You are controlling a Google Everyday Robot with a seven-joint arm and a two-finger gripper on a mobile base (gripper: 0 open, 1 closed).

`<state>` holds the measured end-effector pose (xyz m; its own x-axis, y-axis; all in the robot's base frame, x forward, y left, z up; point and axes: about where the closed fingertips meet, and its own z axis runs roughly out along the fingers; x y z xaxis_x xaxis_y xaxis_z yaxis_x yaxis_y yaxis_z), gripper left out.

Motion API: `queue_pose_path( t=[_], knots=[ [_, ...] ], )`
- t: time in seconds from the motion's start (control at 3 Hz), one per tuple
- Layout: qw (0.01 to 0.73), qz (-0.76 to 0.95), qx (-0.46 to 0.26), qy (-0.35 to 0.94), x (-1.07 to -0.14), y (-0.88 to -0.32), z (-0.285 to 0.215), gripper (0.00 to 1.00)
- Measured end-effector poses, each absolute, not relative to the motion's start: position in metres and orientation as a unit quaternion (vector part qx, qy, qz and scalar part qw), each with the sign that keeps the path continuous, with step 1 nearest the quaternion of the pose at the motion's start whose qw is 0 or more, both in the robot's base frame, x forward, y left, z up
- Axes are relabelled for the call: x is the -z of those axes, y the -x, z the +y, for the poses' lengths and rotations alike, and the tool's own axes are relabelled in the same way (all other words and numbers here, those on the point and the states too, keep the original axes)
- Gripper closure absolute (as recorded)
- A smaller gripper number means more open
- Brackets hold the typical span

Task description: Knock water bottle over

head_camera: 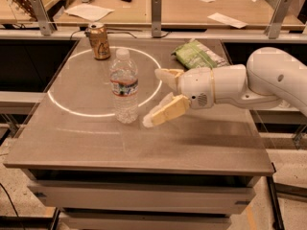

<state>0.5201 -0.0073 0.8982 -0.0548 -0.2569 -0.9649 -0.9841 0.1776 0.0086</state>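
The gripper (152, 98) hangs just to the right of the water bottle (124, 87), low over the table (206, 143), with its two tan fingers (169, 111) spread wide apart, one above the other, and nothing between them. The upper finger points at the bottle's label band from the right, and the lower finger slants down toward the bottle's base. Its tip lies very near the ribbed lower wall, and there seems to be a thin gap, though the view does not make plain whether they touch. The white arm (268, 80) reaches in from the right of the bottle, level with its middle. The water bottle stands upright on the table, white cap on top and red, white and dark label around its upper body. Its base sits on the near right arc of a white ring (62, 104) marked on the tabletop, so that most of the ring lies behind and to the left of the bottle. A gold-brown can (100, 41) stands upright behind the bottle and a little to its left, well apart from it, on the far arc of the ring. A green bag (199, 55) lies behind and to the right of the bottle, beyond the gripper's upper finger, near the table's far edge. Farther behind the bottle runs a wooden bench (192, 13) with sheets of paper (88, 12) on it and a metal post (155, 16) at its front.
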Motion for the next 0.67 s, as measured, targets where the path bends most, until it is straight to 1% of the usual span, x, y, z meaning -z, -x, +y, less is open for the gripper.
queue_pose_path(
  t=[0.67],
  knots=[
    [0.466,0.584,-0.419,0.516,-0.897,-0.537,0.036,0.0]
  ],
)
